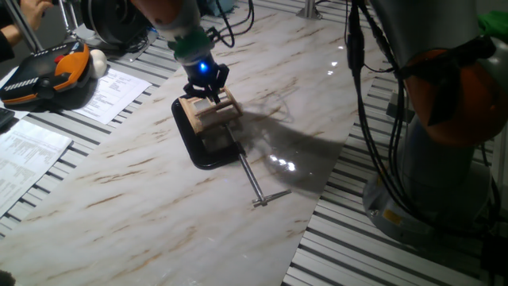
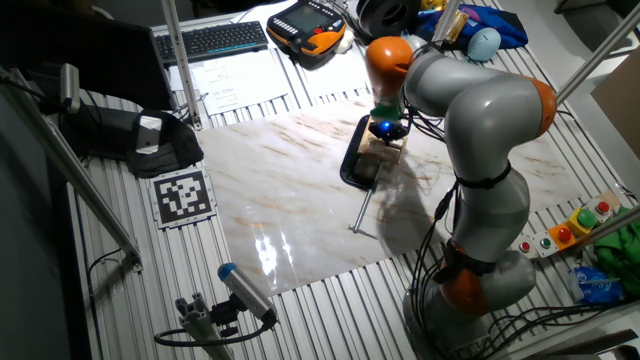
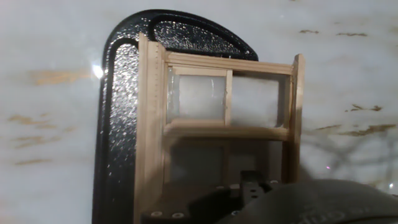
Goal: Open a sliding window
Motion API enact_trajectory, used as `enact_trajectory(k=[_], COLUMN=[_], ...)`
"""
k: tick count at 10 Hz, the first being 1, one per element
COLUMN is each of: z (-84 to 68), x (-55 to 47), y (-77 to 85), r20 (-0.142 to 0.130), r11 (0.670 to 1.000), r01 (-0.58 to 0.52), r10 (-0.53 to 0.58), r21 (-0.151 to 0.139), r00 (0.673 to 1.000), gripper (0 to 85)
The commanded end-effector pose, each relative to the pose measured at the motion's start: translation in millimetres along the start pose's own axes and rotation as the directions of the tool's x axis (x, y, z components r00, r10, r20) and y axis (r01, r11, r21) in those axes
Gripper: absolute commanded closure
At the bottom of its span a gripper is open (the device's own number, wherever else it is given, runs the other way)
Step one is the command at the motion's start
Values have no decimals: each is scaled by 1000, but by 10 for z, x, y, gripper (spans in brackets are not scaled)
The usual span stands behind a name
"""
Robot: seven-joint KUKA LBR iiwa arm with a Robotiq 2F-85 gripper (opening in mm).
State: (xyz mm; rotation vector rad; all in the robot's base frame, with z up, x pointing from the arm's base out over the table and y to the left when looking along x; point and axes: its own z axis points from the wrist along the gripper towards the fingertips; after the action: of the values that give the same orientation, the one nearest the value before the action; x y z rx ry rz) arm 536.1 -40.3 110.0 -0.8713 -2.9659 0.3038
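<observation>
One fixed view: gripper [image 1: 208,86] down on top of sliding window [image 1: 210,107], blue light lit above; jaws fully shut. Window of tan wood held in black C-clamp [image 1: 208,143] on marble surface [image 1: 143,183]; steel screw [image 1: 252,181] points outward.

Other fixed view: gripper [image 2: 386,131] over window [image 2: 381,150], near surface's far edge.

Hand view: window [image 3: 221,118] lying face up on clamp [image 3: 118,124]; two pale panes above crossbar.

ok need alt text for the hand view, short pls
A small light wooden sliding window with two pale panes fills the frame, held in a black C-clamp on a marble-patterned table. The dark tool body blurs the bottom edge, its fingers not clearly visible.
</observation>
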Motion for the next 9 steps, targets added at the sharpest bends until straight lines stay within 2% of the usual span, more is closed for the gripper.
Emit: enact_trajectory(k=[1, 2, 3, 4, 5, 6, 7, 9], z=[-191, -414, -597, -763, -886, -959, -1003, -1088], x=[25, 66, 98, 127, 157, 170, 187, 285], y=[-24, 14, 66, 97, 113, 112, 119, 153], r20=[11, 13, 19, 37, 57, 66, 79, 123], r11=[999, 994, 990, 985, 976, 960, 948, 937], r01=[43, 89, 118, 149, 182, 217, 242, 286], r10=[-43, -88, -117, -146, -176, -209, -231, -266], r21=[-23, -64, -74, -91, -121, -176, -205, -199], r00=[999, 996, 993, 989, 983, 976, 970, 956], gripper=[850, 850, 850, 850, 850, 850, 850, 850])
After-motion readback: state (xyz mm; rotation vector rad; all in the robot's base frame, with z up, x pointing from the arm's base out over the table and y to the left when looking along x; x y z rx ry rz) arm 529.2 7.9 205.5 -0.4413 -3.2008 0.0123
